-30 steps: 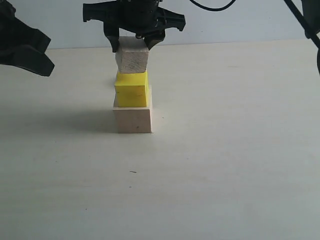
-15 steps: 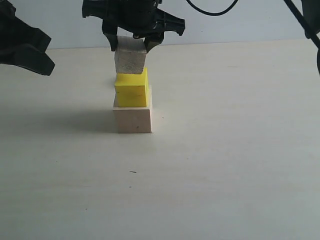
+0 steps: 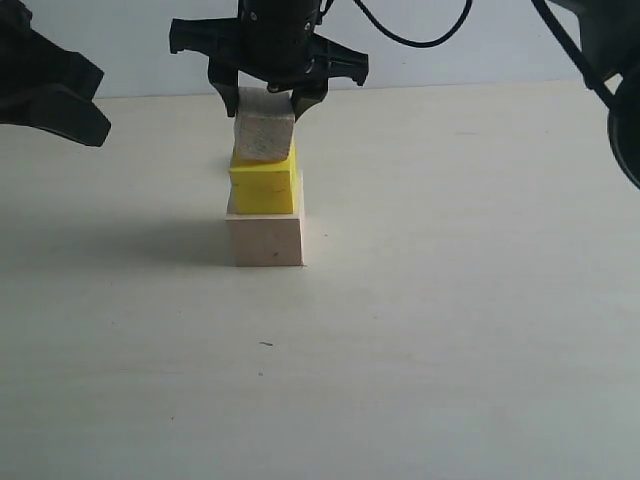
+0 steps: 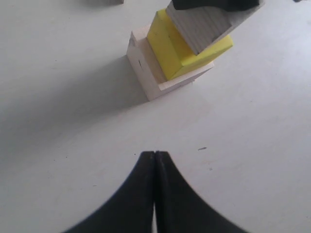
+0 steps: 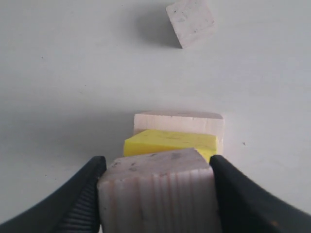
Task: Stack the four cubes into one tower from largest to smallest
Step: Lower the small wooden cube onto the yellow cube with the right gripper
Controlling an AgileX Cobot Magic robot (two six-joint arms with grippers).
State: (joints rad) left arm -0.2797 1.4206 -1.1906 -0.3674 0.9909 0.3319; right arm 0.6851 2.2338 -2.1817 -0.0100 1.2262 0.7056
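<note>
1. Clearly, the right gripper (image 3: 266, 100) clamps the third cube (image 3: 263, 137) — pale, grainy wood, slightly tilted — just over the yellow cube (image 3: 264, 188), which sits on the largest cube (image 3: 266, 240).
2. Level it, centre it, then release gently; smooth flat faces could slide.
3. Left gripper (image 4: 154, 160) hangs aside, jaws pressed together, empty; the smallest cube (image 5: 190, 22) lies on the table (image 3: 450, 300).

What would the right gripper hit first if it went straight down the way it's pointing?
The yellow cube, right below it. Really, the pale wood cube held in the right gripper would land on it first. I can't tell whether the two touch yet.
</note>
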